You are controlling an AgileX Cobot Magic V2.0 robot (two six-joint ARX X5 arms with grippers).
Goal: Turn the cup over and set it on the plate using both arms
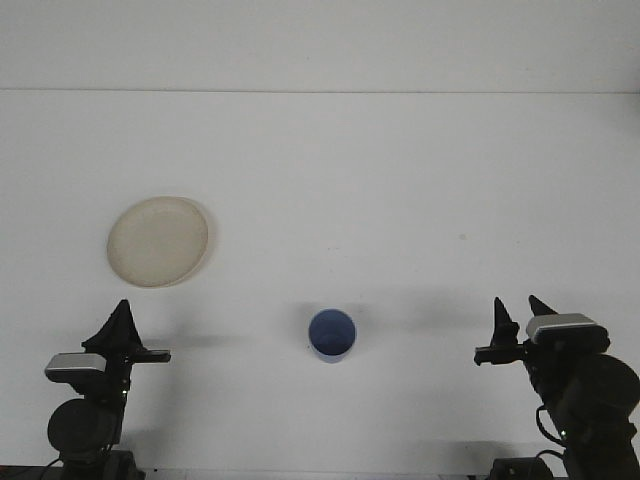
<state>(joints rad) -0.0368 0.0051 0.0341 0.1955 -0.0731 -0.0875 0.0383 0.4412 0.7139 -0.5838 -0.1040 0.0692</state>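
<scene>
From the front, the blue cup [331, 335] stands upright, mouth up, on the white worktop [380, 180], near the front edge and about midway between the two arms. The cream plate [159, 241] lies well apart, off to the left. The left gripper [121, 328] is low at the near corner; its jaws are shut, holding nothing. The right gripper [520, 318] has its jaws released, grasping nothing.
</scene>
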